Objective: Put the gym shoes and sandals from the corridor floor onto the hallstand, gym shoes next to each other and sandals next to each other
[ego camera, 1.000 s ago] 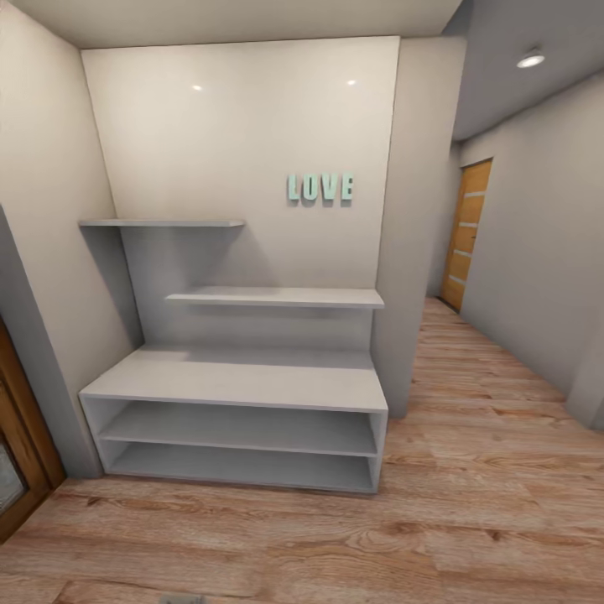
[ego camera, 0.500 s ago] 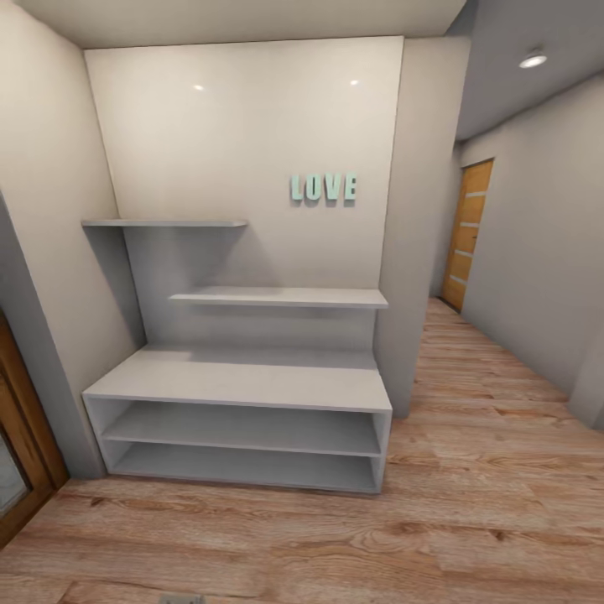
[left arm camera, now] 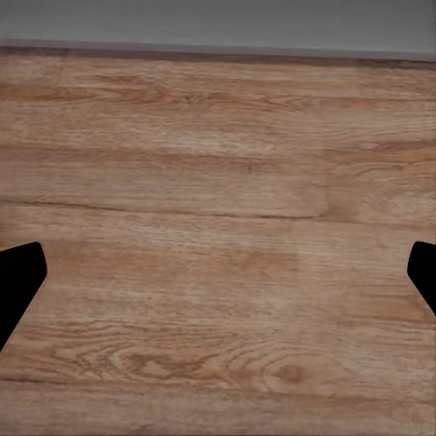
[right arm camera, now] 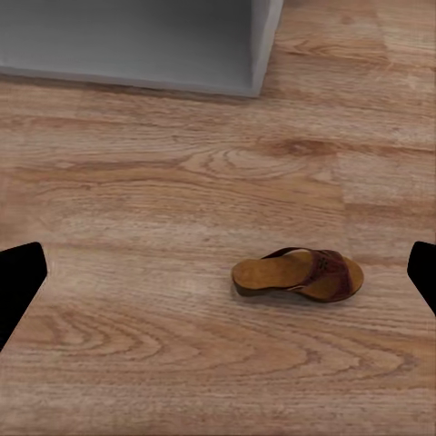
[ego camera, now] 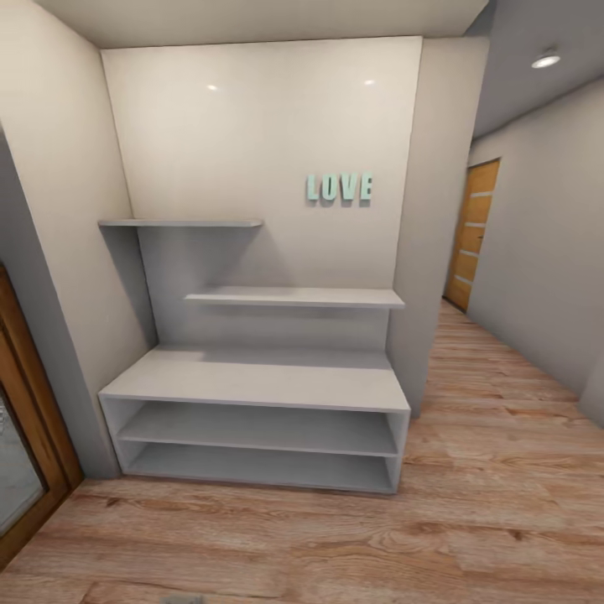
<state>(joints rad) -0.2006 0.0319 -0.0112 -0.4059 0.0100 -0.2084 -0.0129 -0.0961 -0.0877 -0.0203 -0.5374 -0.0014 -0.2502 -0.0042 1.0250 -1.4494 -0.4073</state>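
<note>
The pale grey hallstand [ego camera: 252,382] stands against the wall in the head view, its bench top, two open shelves and two upper wall shelves all bare. One dark brown sandal [right arm camera: 300,274] with a tan footbed lies on its sole on the wood-plank corridor floor [ego camera: 335,537], a little out from the rack's corner [right arm camera: 259,54]. My right gripper [right arm camera: 218,282] hangs open above the floor, the sandal lying toward one fingertip. My left gripper [left arm camera: 218,282] is open over bare planks [left arm camera: 209,182]. The gym shoes and the second sandal are out of view.
Mint "LOVE" letters [ego camera: 339,186] hang on the wall above the rack. A wooden door frame [ego camera: 29,436] stands at the left edge. The corridor runs off to the right toward another wooden door [ego camera: 471,235]. The rack's grey bottom board edges the floor.
The whole head picture has slid to the right, so the camera has turned or moved left. Nothing in the scene itself has moved.
</note>
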